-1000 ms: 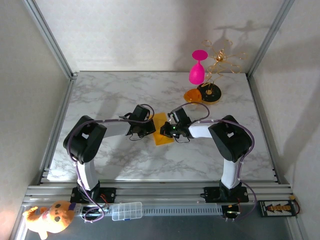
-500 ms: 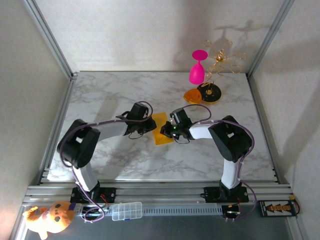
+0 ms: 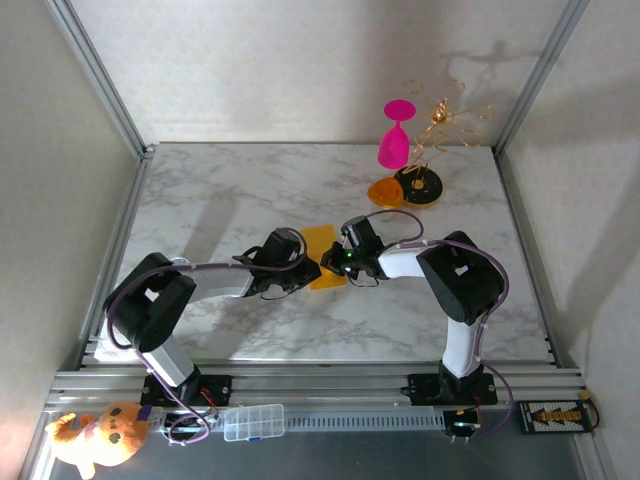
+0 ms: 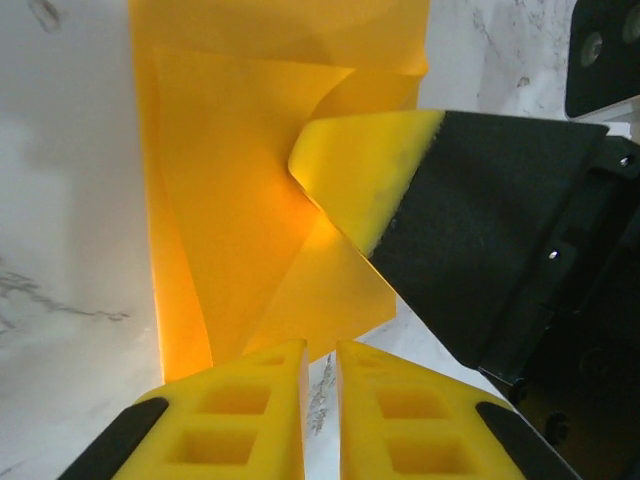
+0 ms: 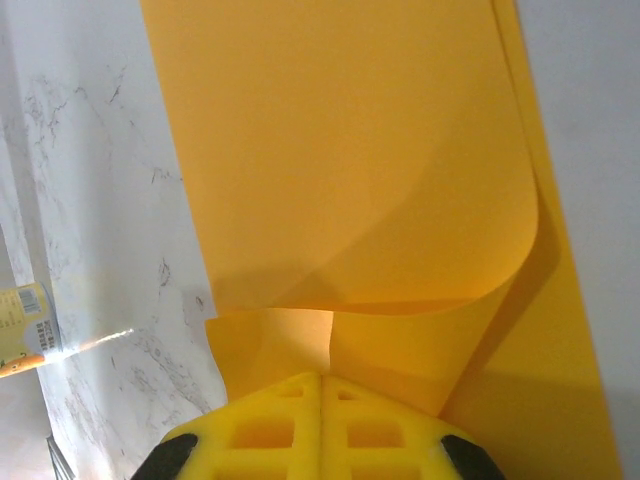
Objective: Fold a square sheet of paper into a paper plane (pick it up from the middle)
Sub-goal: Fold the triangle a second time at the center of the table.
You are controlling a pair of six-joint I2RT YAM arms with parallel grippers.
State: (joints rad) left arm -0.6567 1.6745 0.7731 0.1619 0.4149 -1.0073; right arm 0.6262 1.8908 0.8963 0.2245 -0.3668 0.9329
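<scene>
We see the folded yellow-orange square sheet of paper [image 3: 320, 245] lying mid-table [image 3: 220, 190], its long axis running from near to far. Our right gripper [image 5: 322, 378] pinches a curled flap. Our left gripper [image 4: 320, 345], barely parted, holds nothing, just beside the paper's edge.

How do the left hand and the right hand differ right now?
The right hand is shut on a curled-up flap of the yellow paper; the left hand stands slightly open, gripping nothing. The left hand is at the paper's left side, the right hand at its right. Both have yellow foam fingers.
</scene>
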